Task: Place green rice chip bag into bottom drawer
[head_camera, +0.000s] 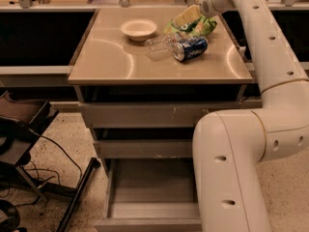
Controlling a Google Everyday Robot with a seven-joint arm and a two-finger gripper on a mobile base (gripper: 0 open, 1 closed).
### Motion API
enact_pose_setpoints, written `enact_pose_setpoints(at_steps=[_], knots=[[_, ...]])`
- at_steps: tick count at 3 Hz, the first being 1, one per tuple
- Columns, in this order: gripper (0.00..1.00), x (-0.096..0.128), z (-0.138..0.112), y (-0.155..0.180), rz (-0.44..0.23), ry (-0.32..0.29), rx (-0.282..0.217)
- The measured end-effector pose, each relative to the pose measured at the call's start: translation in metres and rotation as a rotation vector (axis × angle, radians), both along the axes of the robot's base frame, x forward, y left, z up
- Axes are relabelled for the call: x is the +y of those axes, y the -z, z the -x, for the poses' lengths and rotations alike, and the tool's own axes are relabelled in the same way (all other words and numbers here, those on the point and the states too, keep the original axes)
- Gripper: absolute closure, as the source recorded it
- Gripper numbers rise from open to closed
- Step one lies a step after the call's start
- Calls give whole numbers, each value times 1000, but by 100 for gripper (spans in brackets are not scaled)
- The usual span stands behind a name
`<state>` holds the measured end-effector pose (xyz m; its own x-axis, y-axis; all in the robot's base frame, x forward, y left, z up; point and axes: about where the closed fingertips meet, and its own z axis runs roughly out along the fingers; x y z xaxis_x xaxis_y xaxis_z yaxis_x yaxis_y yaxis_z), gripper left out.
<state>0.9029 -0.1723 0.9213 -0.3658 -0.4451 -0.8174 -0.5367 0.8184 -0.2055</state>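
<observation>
Green rice chip bag [202, 27] lies on the desk [111, 57] just behind the blue soda can [189, 48]; gripper [187, 16] is at the bag's upper edge, also behind the can; wide or narrow, cannot tell. Suggest: pinch the crumpled foil high, lift clear of the can; bottom drawer [145, 210] is open well below it. Bag's long axis looks left-right; which end leads is unclear.

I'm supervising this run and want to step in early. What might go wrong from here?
The gripper is at the green rice chip bag, and the blue can and clear bottle lie on their sides close beside it; lifting might nudge them into rolling. The robot's own arm stands in front of part of the open bottom drawer, so the way down looks tight.
</observation>
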Motion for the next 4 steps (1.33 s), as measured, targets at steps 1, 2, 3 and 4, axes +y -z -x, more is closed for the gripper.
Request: enact_pose_setpoints(at_steps=[1, 2, 3, 4], knots=[[0, 7, -12, 36, -101, 52, 66], [0, -3, -26, 60, -208, 174, 115], [0, 0, -27, 63, -263, 210, 143], [0, 0, -27, 63, -263, 210, 143]])
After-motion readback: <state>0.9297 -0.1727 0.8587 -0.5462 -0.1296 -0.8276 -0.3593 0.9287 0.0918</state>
